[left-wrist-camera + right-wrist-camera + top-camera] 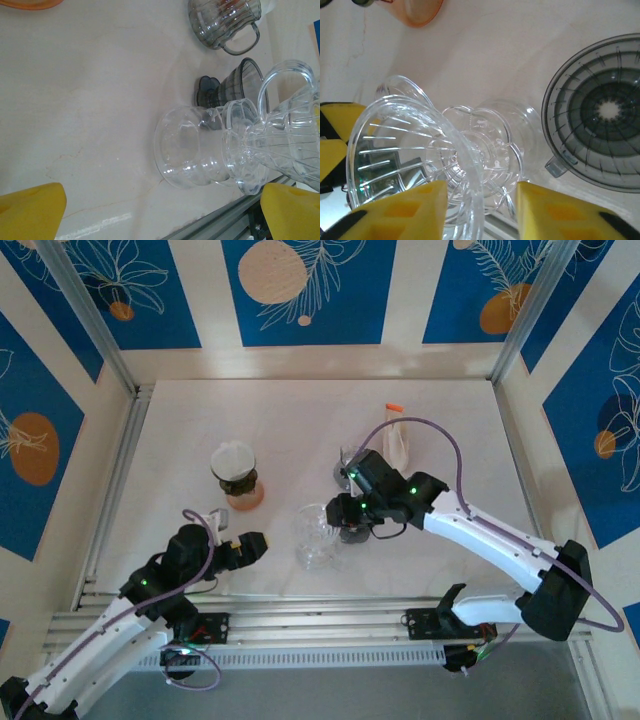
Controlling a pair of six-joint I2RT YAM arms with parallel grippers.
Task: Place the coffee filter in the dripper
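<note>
The clear dripper gleams, ribbed glass or plastic. The grey dripper is smoky, shiny. The coffee filter looks like matt paper, and the tabletop is smooth and dull.

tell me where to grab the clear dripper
Likely the cone's rim wall, from above, with one finger inside and one outside. The clear dripper stands upright, mouth up. Its wall is thin, while the cone looks too wide to span. The right gripper hangs open astride that wall, on the side away from the handle.

Clear glass dripper btwn parted yellow jaws, smoky grey dripper at rt, orange rim top-left
</note>
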